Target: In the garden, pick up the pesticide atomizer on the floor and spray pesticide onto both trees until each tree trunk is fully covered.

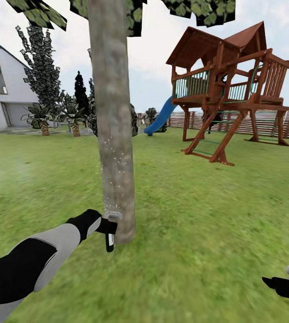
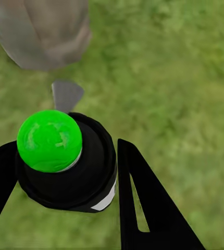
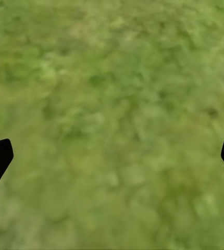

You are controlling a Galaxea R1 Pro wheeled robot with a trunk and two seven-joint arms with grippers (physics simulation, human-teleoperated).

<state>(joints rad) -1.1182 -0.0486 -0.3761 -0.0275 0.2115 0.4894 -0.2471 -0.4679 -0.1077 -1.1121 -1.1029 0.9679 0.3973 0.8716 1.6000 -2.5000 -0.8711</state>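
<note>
Wooden playhouse (image 1: 227, 85) w/ blue slide (image 1: 161, 117) at right; white house (image 1: 3, 87), palms (image 1: 41, 119) at left.

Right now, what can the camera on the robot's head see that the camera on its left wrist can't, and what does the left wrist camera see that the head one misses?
Only the head camera takes in the wooden playhouse with its blue slide, the white house, the fence and white spray specks up the tree trunk. Only the left wrist camera shows the bright green ball-shaped top of the black spray bottle that the left gripper is holding. Both show the grass, the bottom of that trunk and the bottle beside it.
</note>
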